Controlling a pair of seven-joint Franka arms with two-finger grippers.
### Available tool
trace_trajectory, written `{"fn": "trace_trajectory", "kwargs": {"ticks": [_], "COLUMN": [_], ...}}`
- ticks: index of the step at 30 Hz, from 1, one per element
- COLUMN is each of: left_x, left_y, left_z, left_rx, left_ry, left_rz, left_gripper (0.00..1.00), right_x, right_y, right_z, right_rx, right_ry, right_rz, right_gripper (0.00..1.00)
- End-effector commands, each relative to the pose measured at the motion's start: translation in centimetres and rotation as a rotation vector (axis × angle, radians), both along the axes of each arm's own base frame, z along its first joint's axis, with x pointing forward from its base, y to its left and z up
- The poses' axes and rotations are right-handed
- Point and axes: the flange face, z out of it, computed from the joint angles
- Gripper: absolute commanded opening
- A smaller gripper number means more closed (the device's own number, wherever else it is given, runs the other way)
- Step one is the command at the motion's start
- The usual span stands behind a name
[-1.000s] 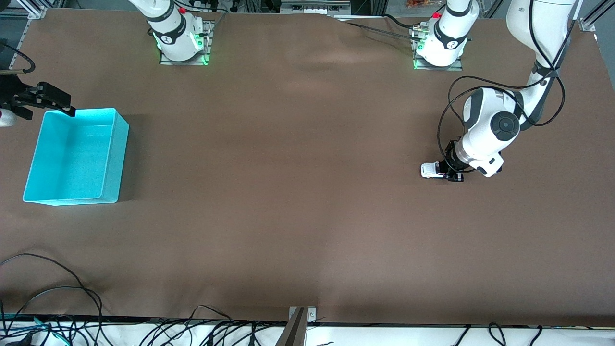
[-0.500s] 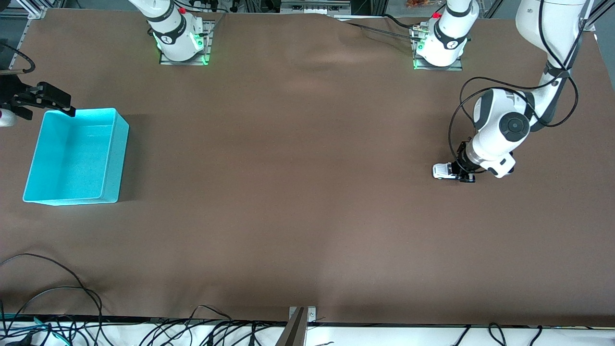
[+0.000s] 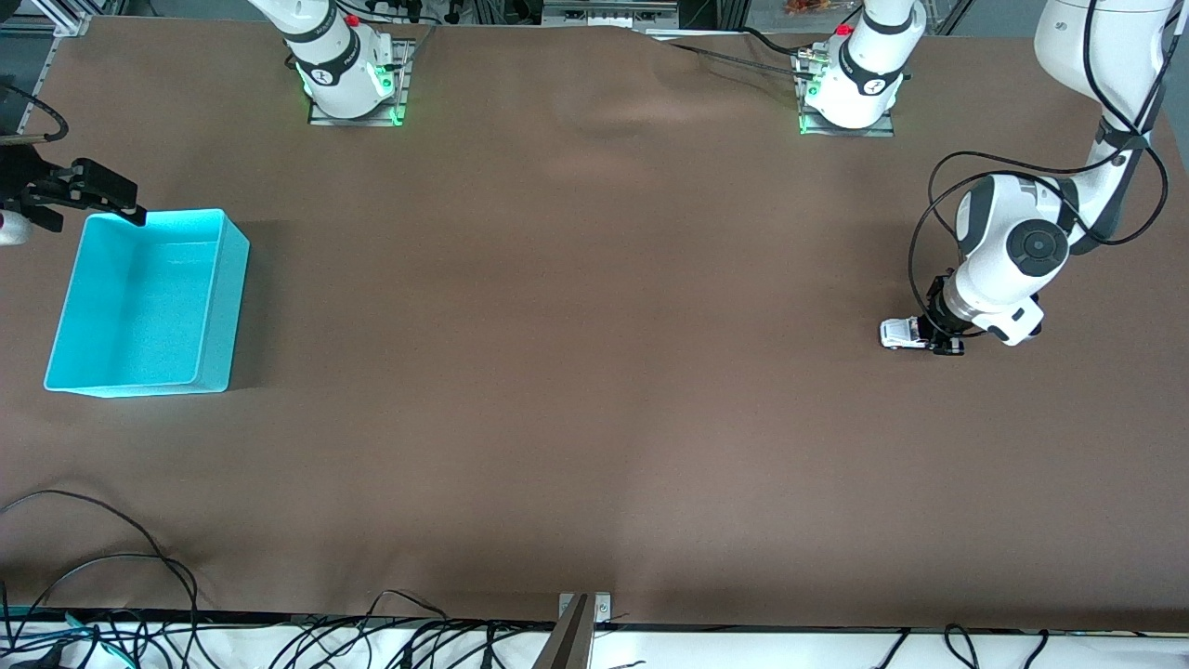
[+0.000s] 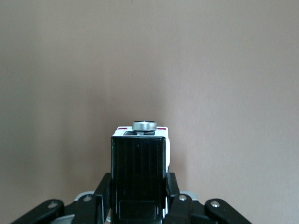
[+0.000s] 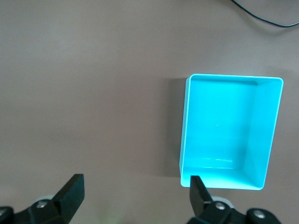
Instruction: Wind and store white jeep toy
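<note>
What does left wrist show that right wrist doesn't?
Left wrist only: the left gripper shut on the white jeep toy, black roof toward the camera, a round silver part at its far end. Right wrist only: the turquoise bin, nothing in it, and the open right gripper waiting over the table beside it. Shared: the brown table.

Jeep (image 3: 899, 334) toward left arm's end
</note>
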Motion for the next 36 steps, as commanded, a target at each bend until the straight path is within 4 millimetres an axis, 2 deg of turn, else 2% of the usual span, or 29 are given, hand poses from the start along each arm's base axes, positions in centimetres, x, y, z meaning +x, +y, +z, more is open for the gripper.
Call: {"fn": "trace_trajectory", "kwargs": {"ticks": [1, 4, 6, 8, 10, 11, 16, 22, 29, 33, 36], "left_x": [-0.2, -0.3, -0.3, -0.3, -0.3, -0.3, 0.3, 1.8, 3.5, 4.8, 5.6], "left_y": [1.9, 2.7, 2.7, 2.7, 2.7, 2.7, 3.0, 4.2, 4.8, 3.5, 3.2], "left_z": [-4.5, -4.5, -4.6, -4.6, -4.6, -4.5, -3.8, -0.9, 3.8, 7.0, 9.2], "left_rx": [0.007, 0.014, 0.016, 0.016, 0.016, 0.017, 0.020, 0.046, 0.081, 0.098, 0.113], "left_ry": [0.030, 0.028, 0.030, 0.030, 0.030, 0.029, 0.012, -0.008, 0.001, 0.028, 0.057], "left_rz": [-0.021, -0.021, -0.024, -0.024, -0.026, -0.026, -0.020, 0.001, 0.028, -0.016, -0.049], "left_gripper": [0.30, 0.36, 0.47, 0.66, 0.92, 1.00, 1.00, 1.00, 1.00, 1.00, 1.00], "right_x": [0.2, 0.2, 0.2, 0.2, 0.2, 0.2, 0.2, 0.2, 0.2, 0.2, 0.2], "right_y": [0.0, 0.1, 0.0, 0.0, 0.0, 0.0, 0.0, 0.0, 0.0, 0.0, 0.0], "right_z": [0.6, 0.6, 0.6, 0.6, 0.6, 0.6, 0.6, 0.6, 0.6, 0.6, 0.6], "right_rx": [-0.007, -0.007, -0.007, -0.007, -0.005, -0.005, -0.007, -0.007, -0.005, -0.007, -0.007], "right_ry": [-0.006, -0.006, -0.006, -0.006, -0.006, -0.006, -0.006, -0.006, -0.006, -0.006, -0.006], "right_rz": [-0.005, -0.003, -0.005, -0.005, -0.005, -0.005, -0.005, -0.005, -0.005, -0.005, -0.005], "right_gripper": [1.00, 1.00, 1.00, 1.00, 1.00, 1.00, 1.00, 1.00, 1.00, 1.00, 1.00]}}
